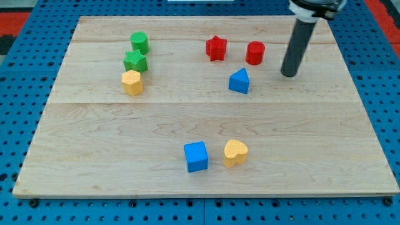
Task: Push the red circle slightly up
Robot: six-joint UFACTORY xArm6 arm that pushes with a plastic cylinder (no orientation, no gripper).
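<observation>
The red circle (pixel 255 53) is a short red cylinder near the view's top, right of centre on the wooden board (pixel 94 144). My tip (pixel 289 74) is at the end of the dark rod, to the right of and slightly below the red circle, apart from it. A red star (pixel 216 48) sits just left of the red circle. A blue triangle-like block (pixel 239 82) lies below the red circle and left of my tip.
A green circle (pixel 140 42), a green star (pixel 135 61) and a yellow hexagon (pixel 132 82) stand in a column at the upper left. A blue cube (pixel 196 156) and a yellow heart (pixel 235 152) lie near the bottom centre.
</observation>
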